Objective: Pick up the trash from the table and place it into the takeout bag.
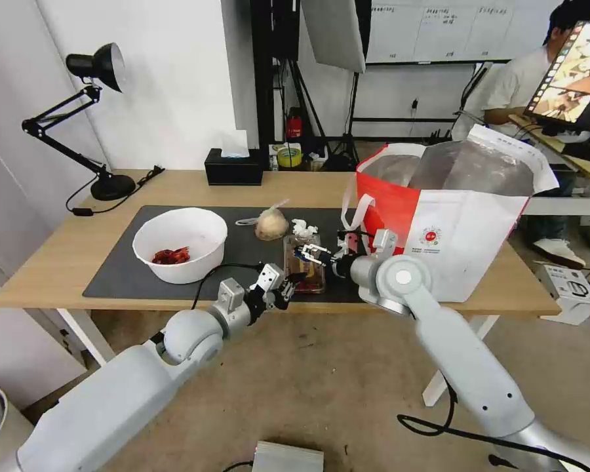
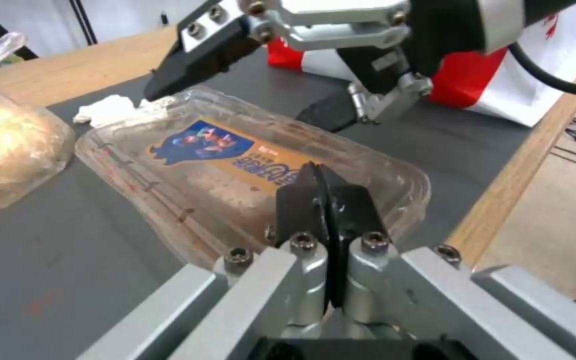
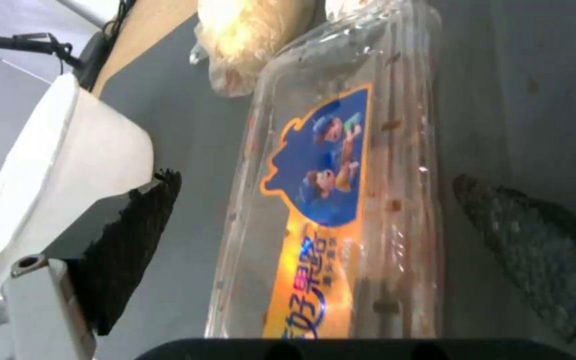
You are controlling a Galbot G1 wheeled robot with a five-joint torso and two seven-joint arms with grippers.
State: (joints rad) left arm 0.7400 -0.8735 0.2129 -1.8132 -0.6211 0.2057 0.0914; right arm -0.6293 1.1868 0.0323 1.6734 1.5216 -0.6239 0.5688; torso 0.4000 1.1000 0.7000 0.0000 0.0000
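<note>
Centrally, on the light wooden bench's dark grey mat: clear hinged plastic food box, lying between the spread fingers of the right claw; left claw, pressed together, just beside its near end.

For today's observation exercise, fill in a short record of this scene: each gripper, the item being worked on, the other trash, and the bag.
Left gripper: shut, at the near end of the clear hinged plastic food box
Right gripper: open, fingers straddling the box
Other trash: white round bowl with red scraps; knotted clear bag with beige lump; small crumpled white tissue
White-and-red foil-lined takeout bag: upright, open, on the table's right
</note>
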